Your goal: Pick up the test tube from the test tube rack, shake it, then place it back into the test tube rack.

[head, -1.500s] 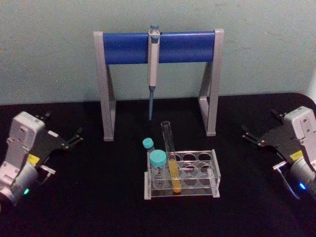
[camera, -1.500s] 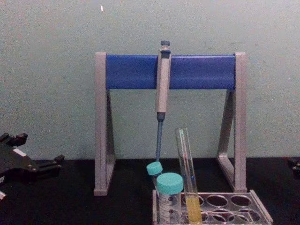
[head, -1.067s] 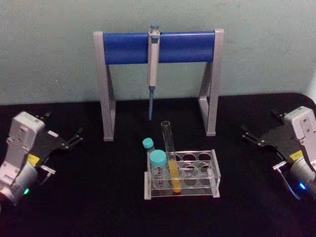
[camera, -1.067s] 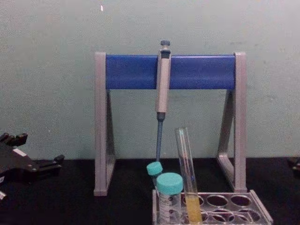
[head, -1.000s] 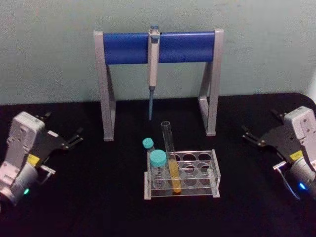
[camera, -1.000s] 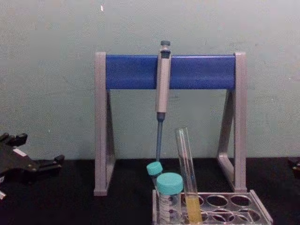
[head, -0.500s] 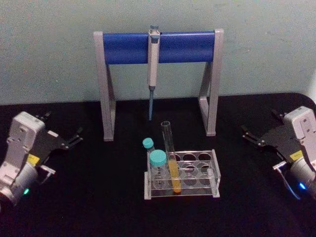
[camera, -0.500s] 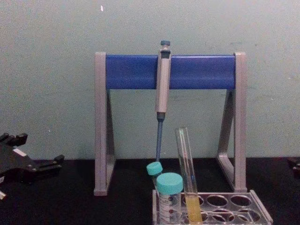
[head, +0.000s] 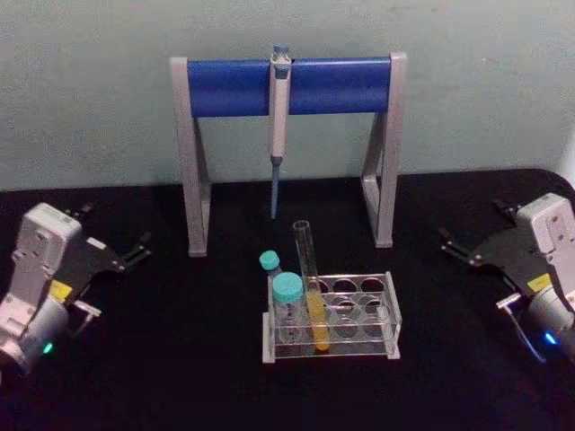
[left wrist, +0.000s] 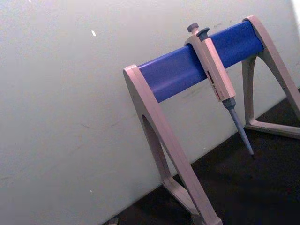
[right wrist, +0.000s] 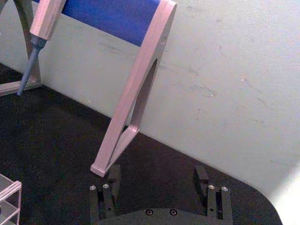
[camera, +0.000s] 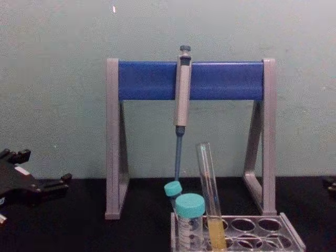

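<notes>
Test tube [head: 311, 285] sits in the test tube rack [head: 381, 280], front row, second hole from the left. It leans slightly, mouth open, with yellow-orange liquid in its lower part. A large teal-capped vial [head: 287, 292] stands just beside it on the left, and a smaller vial [head: 269, 261] behind that.

Bare black table [head: 180, 359] lies on both sides of the rack. Pipette stand [head: 234, 87] with a hanging pipette [head: 279, 117] is behind.

Left gripper [head: 112, 229] sits at the far left and right gripper [head: 476, 226] at the far right. Both have fingers spread wide, hold nothing, and are well apart from the rack.
</notes>
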`<action>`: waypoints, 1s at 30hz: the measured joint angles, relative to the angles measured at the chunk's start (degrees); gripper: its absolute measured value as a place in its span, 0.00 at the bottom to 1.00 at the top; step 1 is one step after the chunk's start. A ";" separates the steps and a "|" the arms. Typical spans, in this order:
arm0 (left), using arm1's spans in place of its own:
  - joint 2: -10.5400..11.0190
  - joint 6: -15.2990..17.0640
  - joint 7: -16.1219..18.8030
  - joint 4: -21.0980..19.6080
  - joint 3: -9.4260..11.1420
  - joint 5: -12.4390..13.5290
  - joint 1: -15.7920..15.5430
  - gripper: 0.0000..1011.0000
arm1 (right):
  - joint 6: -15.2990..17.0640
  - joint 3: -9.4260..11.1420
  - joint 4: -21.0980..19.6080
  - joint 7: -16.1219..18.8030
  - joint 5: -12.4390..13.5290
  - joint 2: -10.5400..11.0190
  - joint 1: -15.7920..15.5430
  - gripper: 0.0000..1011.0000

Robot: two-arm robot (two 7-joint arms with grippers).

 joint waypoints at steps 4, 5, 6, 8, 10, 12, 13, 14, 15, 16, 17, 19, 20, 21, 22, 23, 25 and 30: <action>0.00 0.00 0.00 0.00 0.00 0.00 0.00 0.99 | 0.00 0.00 0.00 0.00 0.00 0.00 0.00 0.99; 0.00 0.00 0.00 0.00 0.00 0.00 0.00 0.99 | 0.00 0.00 0.00 0.00 0.00 0.00 0.00 0.99; 0.00 0.00 0.00 0.00 0.00 0.00 0.00 0.99 | 0.00 0.00 0.00 0.00 0.00 0.00 0.00 0.99; 0.00 0.00 0.00 0.00 0.00 0.00 0.00 0.99 | 0.00 0.00 0.00 0.00 0.00 0.00 0.00 0.99; 0.00 0.00 0.00 0.00 0.00 0.00 0.00 0.99 | 0.00 0.00 0.00 0.00 0.00 0.00 0.00 0.99; 0.00 0.00 0.00 0.00 0.00 0.00 0.00 0.99 | 0.00 0.00 0.00 0.00 0.00 0.00 0.00 0.99; 0.00 0.00 0.00 0.00 0.00 0.00 0.00 0.99 | 0.00 0.00 0.00 0.00 0.00 0.00 0.00 0.99; 0.00 0.00 0.00 0.00 0.00 0.00 0.00 0.99 | 0.00 0.00 0.00 0.00 0.00 0.00 0.00 0.99; 0.00 0.00 0.00 0.00 0.00 0.00 0.00 0.99 | 0.00 0.00 0.00 0.00 0.00 0.00 0.00 0.99; 0.00 0.00 0.00 0.00 0.00 0.00 0.00 0.99 | 0.00 0.00 0.00 0.00 0.00 0.00 0.00 0.99; 0.00 0.00 0.00 0.00 0.00 0.00 0.00 0.99 | 0.00 0.00 0.00 0.00 0.00 0.00 0.00 0.99; 0.00 0.00 0.00 0.00 0.00 0.00 0.00 0.99 | 0.00 0.00 0.00 0.00 0.00 0.00 0.00 0.99; 0.00 0.00 0.00 0.00 0.00 0.00 0.00 0.99 | 0.00 0.00 0.00 0.00 0.00 0.00 0.00 0.99; 0.00 0.00 0.00 0.00 0.00 0.00 0.00 0.99 | 0.00 0.00 0.00 0.00 0.00 0.00 0.00 0.99; 0.00 0.00 0.00 0.00 0.00 0.00 0.00 0.99 | 0.00 0.00 0.00 0.00 0.00 0.00 0.00 0.99; 0.00 0.00 0.00 0.00 0.00 0.00 0.00 0.99 | 0.01 0.14 -0.05 0.07 0.00 -0.04 -0.10 0.99; 0.00 0.00 0.00 0.00 0.00 0.00 0.00 0.99 | 0.02 0.42 -0.23 0.32 0.04 -0.12 -0.36 0.99; 0.00 0.00 0.00 0.00 0.00 0.00 0.00 0.99 | 0.10 1.52 -2.36 1.68 0.87 -0.08 -2.11 0.99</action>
